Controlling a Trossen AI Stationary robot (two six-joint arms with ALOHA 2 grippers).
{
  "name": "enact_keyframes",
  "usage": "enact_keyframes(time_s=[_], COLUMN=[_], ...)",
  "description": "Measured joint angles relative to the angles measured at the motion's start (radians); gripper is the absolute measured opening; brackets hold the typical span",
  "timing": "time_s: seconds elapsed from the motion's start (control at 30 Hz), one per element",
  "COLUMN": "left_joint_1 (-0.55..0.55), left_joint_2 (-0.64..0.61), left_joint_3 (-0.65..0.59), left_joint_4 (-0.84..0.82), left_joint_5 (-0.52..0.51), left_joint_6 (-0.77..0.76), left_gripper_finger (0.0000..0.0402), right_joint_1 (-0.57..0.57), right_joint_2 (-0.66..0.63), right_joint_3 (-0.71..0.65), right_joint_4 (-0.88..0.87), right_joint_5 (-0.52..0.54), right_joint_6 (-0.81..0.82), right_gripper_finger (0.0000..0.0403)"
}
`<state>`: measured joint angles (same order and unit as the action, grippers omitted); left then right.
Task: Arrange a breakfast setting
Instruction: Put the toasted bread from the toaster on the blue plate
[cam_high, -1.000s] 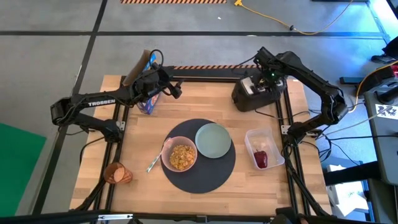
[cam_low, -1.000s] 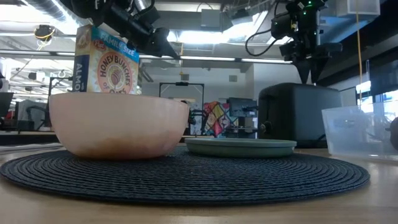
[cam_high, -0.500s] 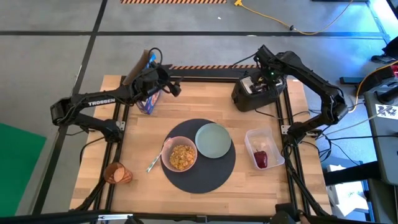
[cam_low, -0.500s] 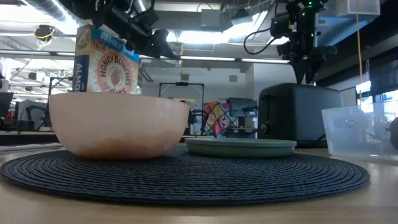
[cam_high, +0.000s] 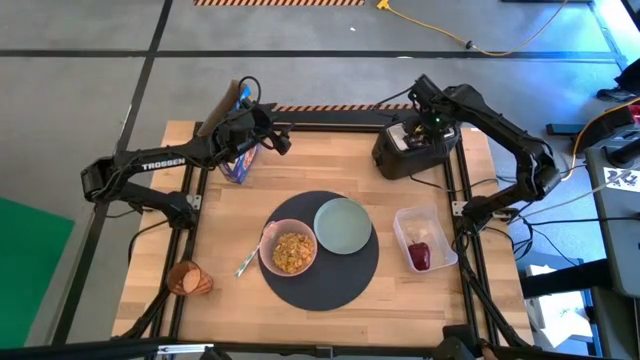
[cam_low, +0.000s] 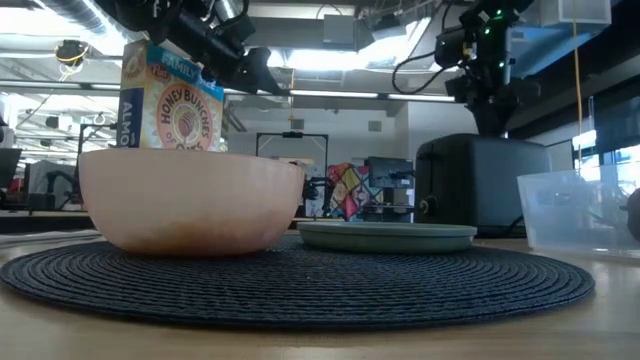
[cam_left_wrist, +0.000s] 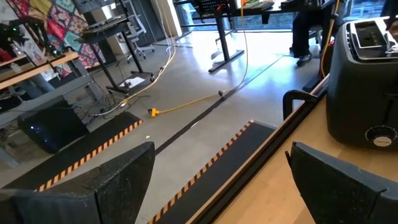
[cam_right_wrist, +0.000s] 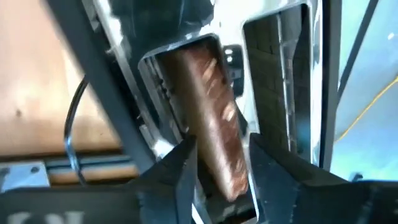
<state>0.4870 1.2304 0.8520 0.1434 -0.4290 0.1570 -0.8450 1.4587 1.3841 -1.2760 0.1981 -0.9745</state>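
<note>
Right gripper (cam_right_wrist: 217, 163): over the black toaster (cam_high: 408, 150) at the far right corner of the worktop (cam_high: 230, 225), pointing down into a slot; its two fingers sit on either side of the toast slice (cam_right_wrist: 214, 112) and appear to clamp it, though the contact itself is not sharp in the wrist view.
Toast slice: brown, standing on edge in the toaster slot, its upper end between the right gripper's fingers.
Left gripper (cam_left_wrist: 214, 180): raised near the far left corner of the worktop, beside the cereal box (cam_low: 172, 95); jaws wide apart, holding nothing.
Cereal box: upright near the far left corner, just beside the left arm (the low view shows its printed front behind the bowl).
Mat (cam_high: 350, 275): round, dark grey, lying at the middle of the worktop, toward the near edge.
Pink bowl (cam_high: 288, 250): on the left part of the mat, with cereal inside.
Pale-green plate (cam_high: 342, 225): on the mat, just beside the bowl on its far right side; bare.
Metal spoon (cam_high: 246, 265): flat on the worktop, just left of the mat, near the bowl.
Amber cup (cam_high: 186, 278): on its side near the near left corner, well apart from the mat.
Clear plastic tub (cam_high: 424, 232): near the right edge, just beside the mat.
Red fruit (cam_high: 419, 256): inside the tub.
</note>
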Motion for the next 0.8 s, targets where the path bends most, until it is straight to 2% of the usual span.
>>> enact_keyframes(time_s=[0.2,0.8], left_joint_1=[0.008,0.008], left_joint_2=[0.015,0.040], left_joint_3=[0.000,0.001], left_joint_4=[0.005,0.031], left_joint_5=[0.001,0.001], left_joint_6=[0.000,-0.045], left_gripper_finger=[0.0360,0.0360], right_joint_1=[0.000,0.001], right_joint_2=[0.000,-0.005], right_joint_3=[-0.001,-0.044], right_joint_4=[0.011,0.013], right_joint_5=[0.001,0.006], right_joint_6=[0.003,0.001], right_gripper_finger=[0.0103,0.0101])
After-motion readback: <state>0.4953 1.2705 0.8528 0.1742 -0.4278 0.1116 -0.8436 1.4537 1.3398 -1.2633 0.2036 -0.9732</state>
